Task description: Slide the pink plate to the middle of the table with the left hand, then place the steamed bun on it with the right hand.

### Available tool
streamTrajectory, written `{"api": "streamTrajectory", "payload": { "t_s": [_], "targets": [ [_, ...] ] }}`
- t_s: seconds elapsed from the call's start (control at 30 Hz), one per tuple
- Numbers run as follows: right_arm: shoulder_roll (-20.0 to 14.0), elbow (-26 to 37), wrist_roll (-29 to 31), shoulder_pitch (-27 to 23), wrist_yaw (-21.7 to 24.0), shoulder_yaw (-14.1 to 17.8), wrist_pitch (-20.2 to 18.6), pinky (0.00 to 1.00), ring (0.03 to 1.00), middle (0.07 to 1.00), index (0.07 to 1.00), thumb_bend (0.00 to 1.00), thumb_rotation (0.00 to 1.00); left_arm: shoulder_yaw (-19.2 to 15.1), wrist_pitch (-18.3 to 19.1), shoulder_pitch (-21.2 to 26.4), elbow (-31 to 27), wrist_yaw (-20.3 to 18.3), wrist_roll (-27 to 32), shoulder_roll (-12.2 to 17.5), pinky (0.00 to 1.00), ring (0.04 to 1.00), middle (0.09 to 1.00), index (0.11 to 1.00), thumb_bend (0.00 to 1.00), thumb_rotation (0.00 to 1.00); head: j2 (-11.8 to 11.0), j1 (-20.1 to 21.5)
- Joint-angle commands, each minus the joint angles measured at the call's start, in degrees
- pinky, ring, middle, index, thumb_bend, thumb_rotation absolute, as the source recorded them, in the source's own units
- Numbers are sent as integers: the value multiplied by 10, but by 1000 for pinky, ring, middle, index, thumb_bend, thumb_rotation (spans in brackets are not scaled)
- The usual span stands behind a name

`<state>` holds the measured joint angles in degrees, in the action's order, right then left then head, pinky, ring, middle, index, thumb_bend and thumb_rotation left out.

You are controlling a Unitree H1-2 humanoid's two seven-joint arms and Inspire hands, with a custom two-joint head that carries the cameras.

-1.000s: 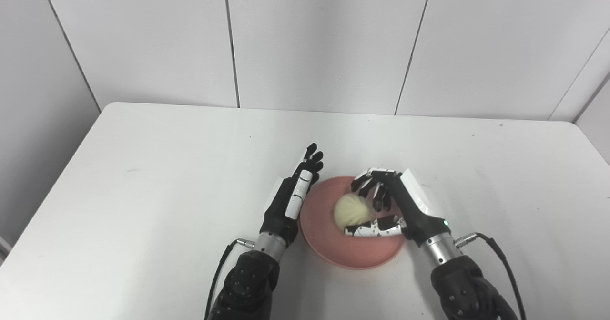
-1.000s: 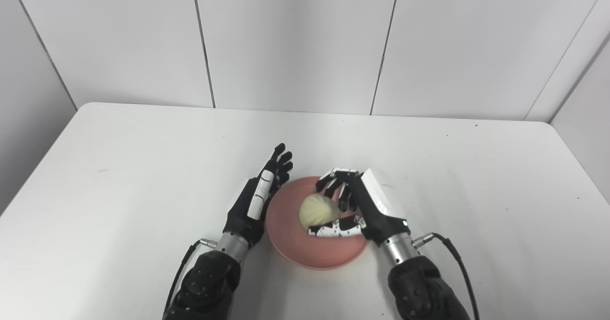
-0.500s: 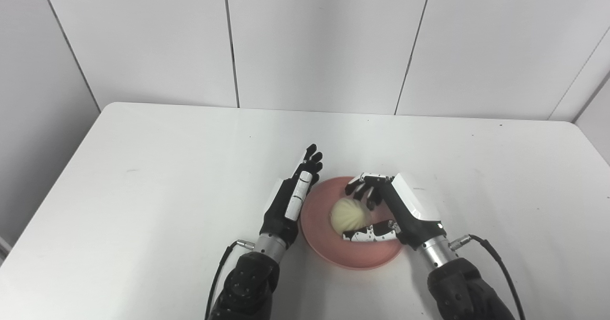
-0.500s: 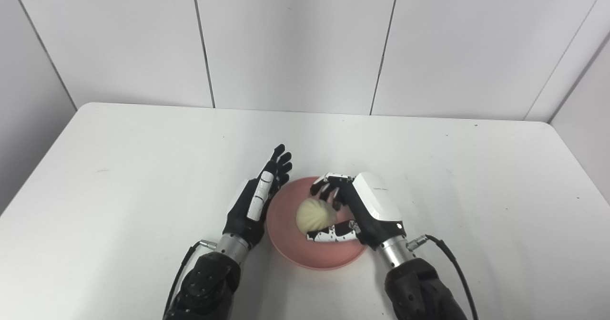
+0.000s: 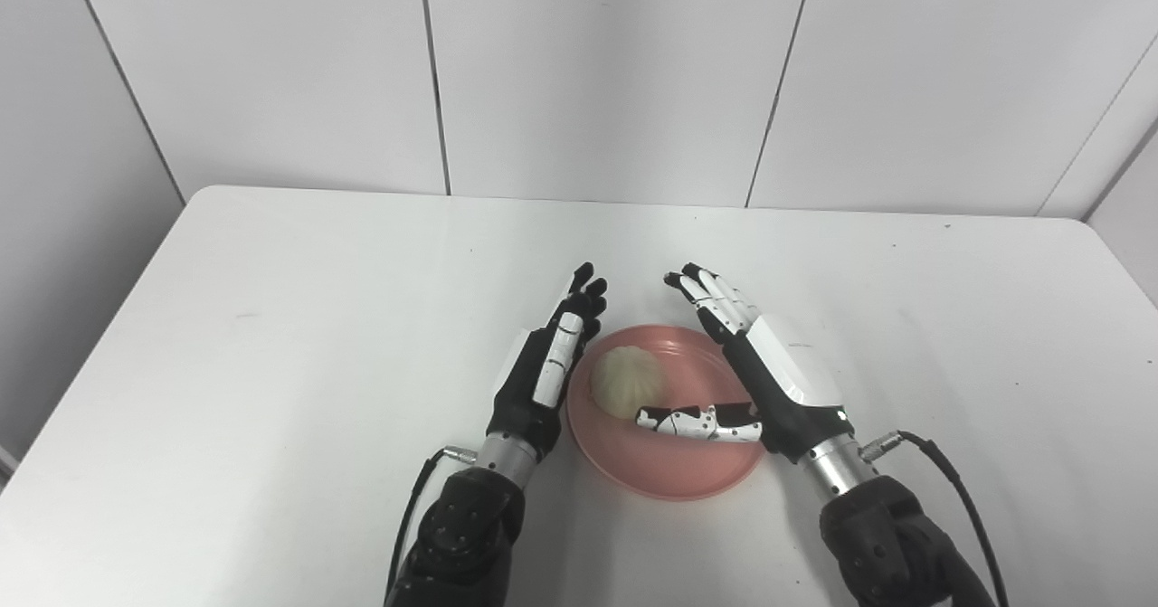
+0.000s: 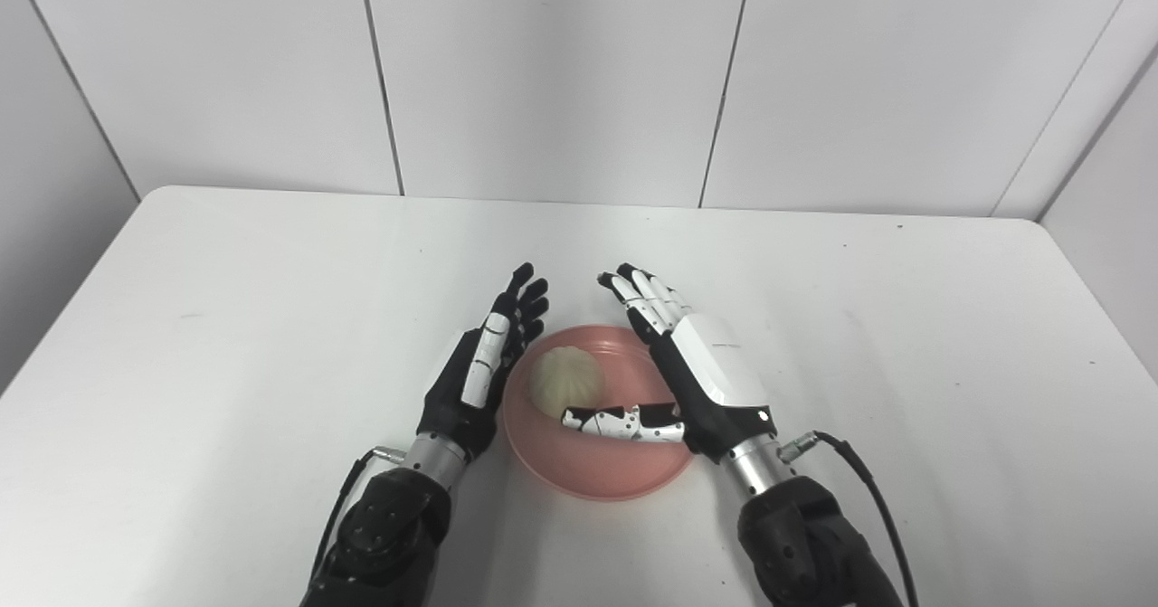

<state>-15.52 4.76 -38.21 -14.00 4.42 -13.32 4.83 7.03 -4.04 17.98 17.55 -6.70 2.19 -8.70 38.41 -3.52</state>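
The right robot hand (image 5: 769,376) is spread wide and grips nothing; its fingers (image 5: 710,295) point away over the far rim of the pink plate (image 5: 674,471), and its thumb (image 5: 692,423) lies just beside the steamed bun (image 5: 622,381). I judge this is because the bun is already released and the hand only needs room to leave. The left robot hand (image 5: 547,372) stands on its edge, flat and empty, against the left rim of the plate, probably to keep the plate from sliding. The bun sits on the left half of the plate. It is round, pale cream, with fine pleats, and looks soft. The plate is shallow, smooth and matte. It rests near the middle of the plain white tabletop (image 5: 271,336), toward the near edge.
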Motion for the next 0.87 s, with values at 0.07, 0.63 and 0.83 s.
{"api": "streamTrajectory", "payload": {
  "t_s": [0.07, 0.63, 0.83],
  "targets": [
    [4, 5, -8, -7, -16, 1, 8, 971, 987, 993, 908, 661, 664, -11, 8, -5, -16, -9, 14, 15, 1000, 1000, 1000, 998, 680, 1000, -1, -1],
    [56, -67, 316, 10, -42, 123, 77, 995, 998, 1000, 1000, 653, 878, -25, -33, -14, -13, 43, -23, 10, 1000, 1000, 1000, 998, 670, 1000, -22, -66],
    [61, -87, 410, 13, -5, 141, 58, 1000, 1000, 1000, 1000, 650, 909, -8, -46, -24, -16, 56, -57, 13, 1000, 1000, 1000, 1000, 683, 1000, -28, -75]
  ]
}}
